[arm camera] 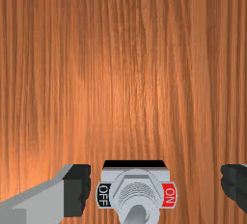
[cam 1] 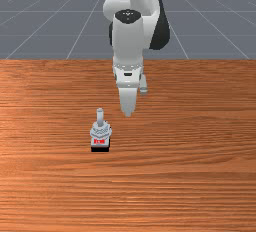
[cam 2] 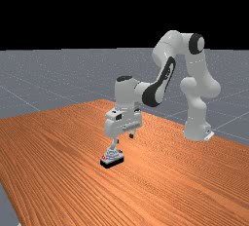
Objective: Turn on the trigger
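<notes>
In the front view my gripper (cam 1: pixel 135 103) hangs above the table, to the right of the grey toggle switch (cam 1: pixel 100 131) and farther back. The switch's lever (cam 1: pixel 100 116) sticks up, and a red label faces that camera. The far view has the gripper (cam 2: pixel 124 139) over the table, close above the switch (cam 2: pixel 112 158). Seen in the wrist view, the gripper (arm camera: pixel 157 188) is open, its dark fingertips wide apart. Between them in that picture lies the switch (arm camera: pixel 137 184), with a black OFF label on one side and a red ON label on the other; neither finger grips it.
The wooden table (cam 1: pixel 200 151) extends around the switch. At the far view's right the arm's base (cam 2: pixel 197 127) stands at the table's edge.
</notes>
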Controlling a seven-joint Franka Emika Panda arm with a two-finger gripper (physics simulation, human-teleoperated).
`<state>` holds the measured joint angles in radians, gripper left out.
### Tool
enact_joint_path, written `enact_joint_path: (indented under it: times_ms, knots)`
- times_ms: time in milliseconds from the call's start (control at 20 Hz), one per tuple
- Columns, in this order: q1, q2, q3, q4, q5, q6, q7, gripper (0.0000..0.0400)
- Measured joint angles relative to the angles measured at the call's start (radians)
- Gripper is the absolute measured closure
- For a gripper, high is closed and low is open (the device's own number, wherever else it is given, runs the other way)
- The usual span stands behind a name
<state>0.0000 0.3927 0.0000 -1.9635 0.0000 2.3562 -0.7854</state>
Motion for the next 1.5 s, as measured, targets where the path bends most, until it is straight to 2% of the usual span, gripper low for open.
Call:
enact_joint_path:
  times_ms: [50,100,150,200,300,350,400,450,550,650,750,1250,1500]
  knots:
    - [0.000,0.000,0.000,0.000,0.000,0.000,0.000,0.0151]
    - [0.000,0.000,0.000,0.000,0.000,0.000,0.000,0.0242]
    - [0.003,-0.003,-0.004,-0.005,0.001,0.000,0.019,0.0147]
    - [0.004,-0.006,-0.006,-0.008,0.001,0.000,0.030,0.0089]
    - [0.005,-0.008,-0.009,-0.012,0.002,0.000,0.041,0.0033]
    - [0.029,-0.118,-0.055,-0.190,-0.030,0.061,0.258,0.0175]
    - [0.039,-0.196,-0.099,-0.310,-0.057,0.085,0.483,0.0262]
    - [0.045,-0.238,-0.132,-0.374,-0.072,0.085,0.712,0.0315]
    - [0.066,-0.259,-0.173,-0.412,-0.067,0.050,1.169,0.0368]
    - [0.079,-0.253,-0.189,-0.414,-0.046,0.019,1.399,0.0388]
    - [0.083,-0.245,-0.194,-0.411,-0.034,0.006,1.480,0.0396]
    - [0.070,-0.051,-0.197,-0.241,-0.001,-0.002,1.527,0.0400]
    - [0.054,0.119,-0.198,0.002,0.011,-0.036,1.539,0.0397]
